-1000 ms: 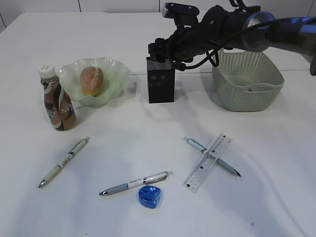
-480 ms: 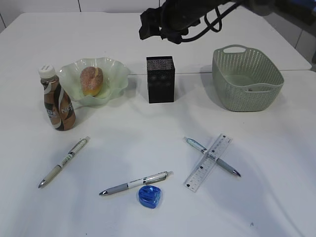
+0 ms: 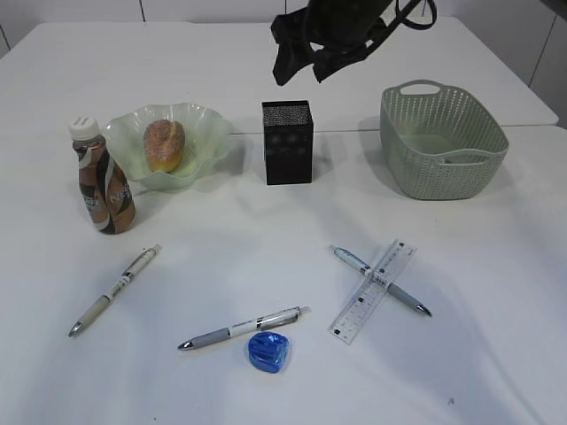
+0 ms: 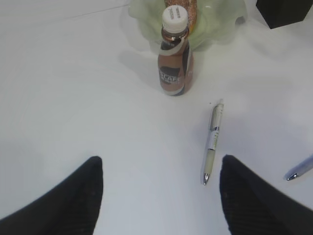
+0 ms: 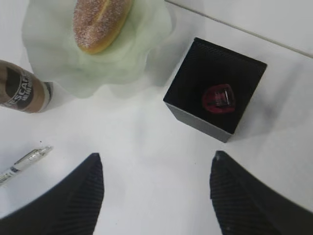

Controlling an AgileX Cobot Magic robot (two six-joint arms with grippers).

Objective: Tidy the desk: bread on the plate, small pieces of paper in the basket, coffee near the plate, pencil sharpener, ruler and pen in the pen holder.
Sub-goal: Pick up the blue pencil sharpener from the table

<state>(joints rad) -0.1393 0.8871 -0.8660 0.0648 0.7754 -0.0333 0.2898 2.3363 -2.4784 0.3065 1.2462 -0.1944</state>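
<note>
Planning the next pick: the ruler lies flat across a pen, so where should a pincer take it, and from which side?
Take the ruler from above, across its narrow width, at the upper end clear of the pen beneath; resting on that pen may leave its edges slightly raised.

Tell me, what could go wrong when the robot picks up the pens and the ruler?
The ruler lies across one pen, so grabbing either may drag the other. The blue sharpener sits right beside another pen and could get nudged away. The pen holder has a narrow opening, so a long pen dropped off-centre might tip out or topple it.
</note>
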